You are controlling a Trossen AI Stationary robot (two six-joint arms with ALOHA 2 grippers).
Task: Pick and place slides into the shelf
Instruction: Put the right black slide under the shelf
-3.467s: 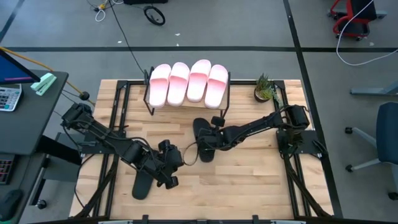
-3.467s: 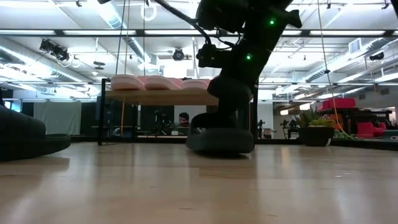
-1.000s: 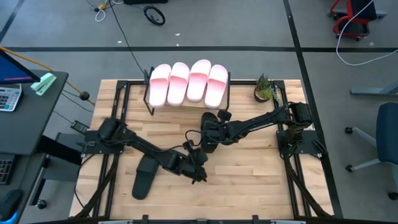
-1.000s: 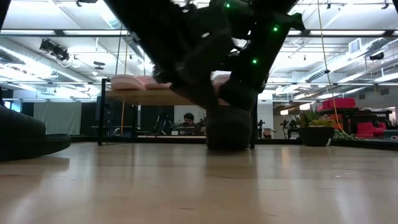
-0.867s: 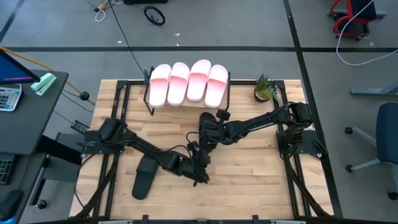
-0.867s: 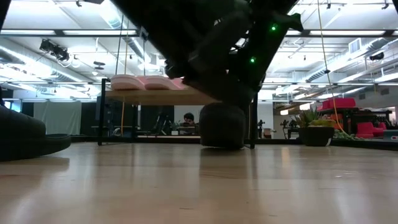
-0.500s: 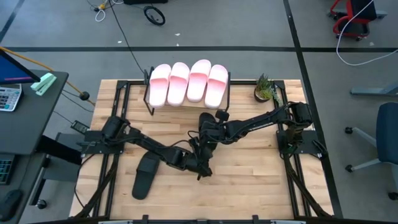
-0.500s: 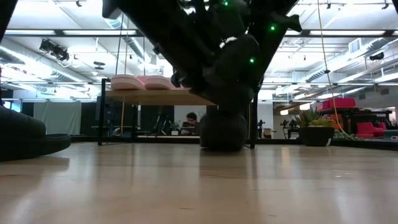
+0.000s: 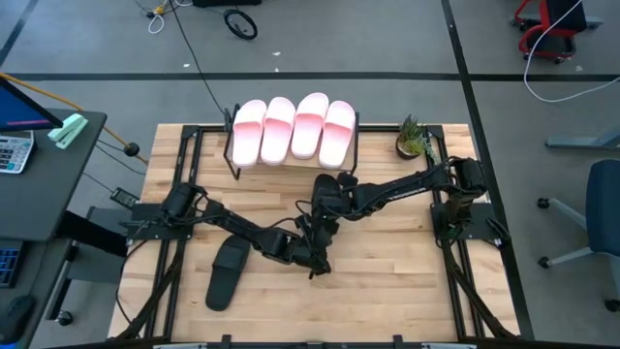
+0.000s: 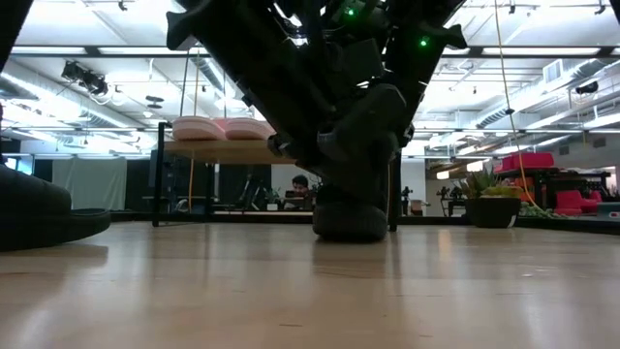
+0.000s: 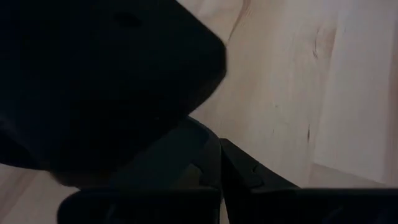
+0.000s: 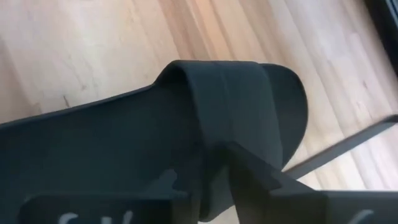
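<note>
Risk: a black slide (image 12: pixel 186 137) sits at mid-table, just in front of the shelf (image 9: pixel 293 155), with both arms crowded over it; a slip or a clash of the two grippers could knock it askew or drop it short of the rack
Cause: the right gripper (image 12: pixel 214 177) straddles the slide's strap, fingers slightly apart around it, and whether the hold is firm cannot be told; the left gripper (image 11: pixel 217 171) presses in with its fingers closed beside the same dark foam
Second risk: the shelf top looks full, so the black slide would likely have to go under the plank, where the thin black frame could snag it
Shelf: stands at the table's far edge; four pink slides (image 9: pixel 293 129) lie side by side across its top
Under the shelf: nothing visible there in the low view
Still out: the other black slide (image 9: pixel 226 272) lies flat toward the table's near-left corner, well apart from the shelf
Bystander item: a potted plant (image 9: pixel 413 139) sits near the far-right corner
</note>
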